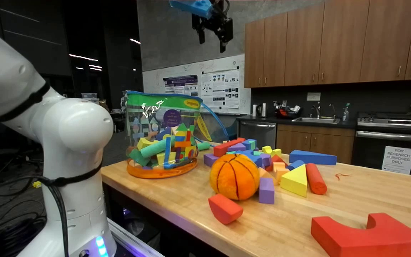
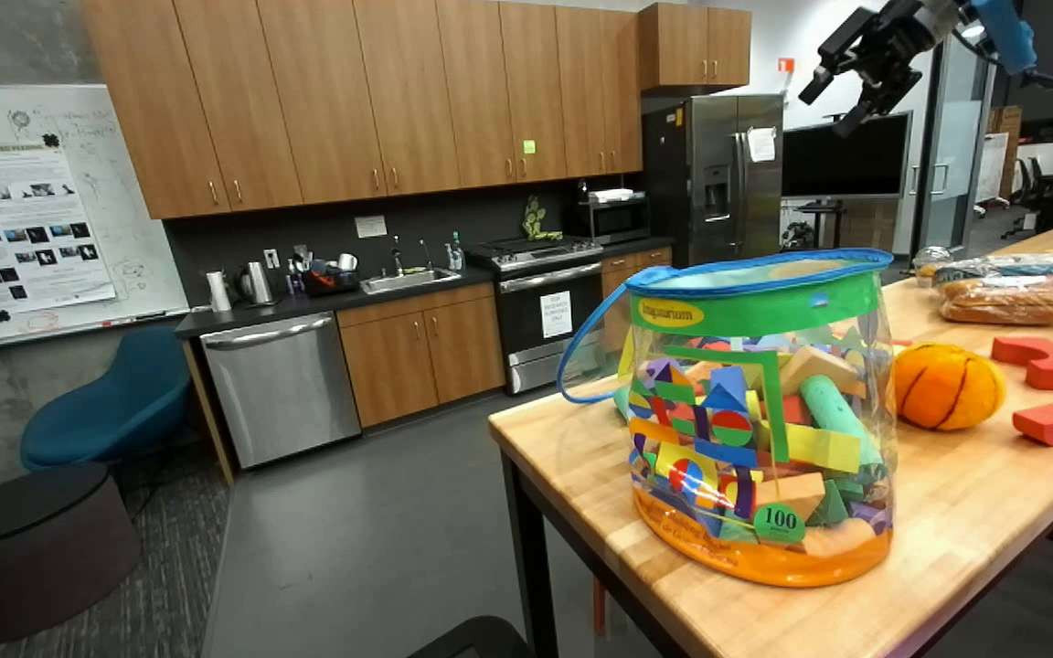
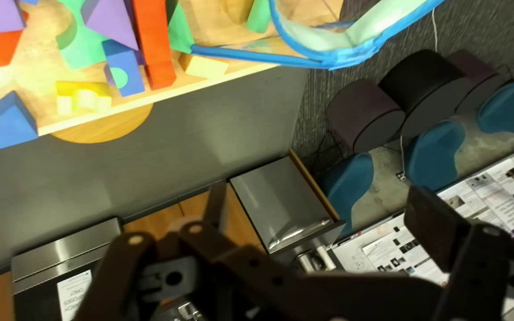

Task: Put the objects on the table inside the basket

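The basket, a see-through bin with green rim and orange base, stands at one table end in both exterior views [image 1: 162, 173] [image 2: 764, 559], with many blocks inside. Its blue-edged lid hangs open in the wrist view [image 3: 355, 47]. The orange ball [image 1: 234, 177] [image 2: 947, 387] lies on the table [image 1: 191, 200] beside a pile of blocks. Near it are a red half-round block [image 1: 225, 208], a purple block [image 1: 266, 190], a yellow wedge [image 1: 294, 180], a red cylinder [image 1: 316, 178], a blue wedge [image 1: 312, 157] and a red arch [image 1: 369, 237]. My gripper [image 1: 212, 43] [image 2: 826, 111] [image 3: 326, 214] is open and empty, high above the table.
The white arm [image 1: 73, 142] stands beside the table's long side, close to the basket. Bagged bread [image 2: 1006, 302] lies farther along the table. A teal chair [image 2: 115, 393] and a kitchen counter [image 1: 298, 123] are beyond the table edge.
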You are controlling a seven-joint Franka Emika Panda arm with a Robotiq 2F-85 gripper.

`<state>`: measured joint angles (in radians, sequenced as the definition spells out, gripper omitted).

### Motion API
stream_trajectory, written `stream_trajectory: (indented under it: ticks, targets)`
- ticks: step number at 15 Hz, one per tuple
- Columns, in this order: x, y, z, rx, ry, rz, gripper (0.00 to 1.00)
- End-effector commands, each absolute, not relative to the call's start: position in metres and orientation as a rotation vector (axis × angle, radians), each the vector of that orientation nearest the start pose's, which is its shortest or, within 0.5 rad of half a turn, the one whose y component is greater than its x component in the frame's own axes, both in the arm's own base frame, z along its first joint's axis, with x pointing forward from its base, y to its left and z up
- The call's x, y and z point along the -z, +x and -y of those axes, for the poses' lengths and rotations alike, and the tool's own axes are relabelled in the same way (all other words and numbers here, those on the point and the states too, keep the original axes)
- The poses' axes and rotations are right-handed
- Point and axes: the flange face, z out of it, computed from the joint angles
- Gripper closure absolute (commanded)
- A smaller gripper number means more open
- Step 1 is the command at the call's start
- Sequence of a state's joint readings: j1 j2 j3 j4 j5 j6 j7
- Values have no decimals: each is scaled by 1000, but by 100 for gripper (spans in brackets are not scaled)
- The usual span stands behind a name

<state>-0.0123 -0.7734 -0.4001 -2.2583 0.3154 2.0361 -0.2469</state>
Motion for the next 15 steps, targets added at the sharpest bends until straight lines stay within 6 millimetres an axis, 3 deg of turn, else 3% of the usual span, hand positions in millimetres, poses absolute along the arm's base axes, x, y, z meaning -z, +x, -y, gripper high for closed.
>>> stream_trajectory:
  ticks: [1,5,8,15]
  targets:
    - [-668,329,223,915,-2568,-370,0]
    - [-657,329,267,959,-2563,-514,0]
    - [-648,331,287,973,-2557,-600,0]
    - [-642,327,287,967,-2565,-610,0]
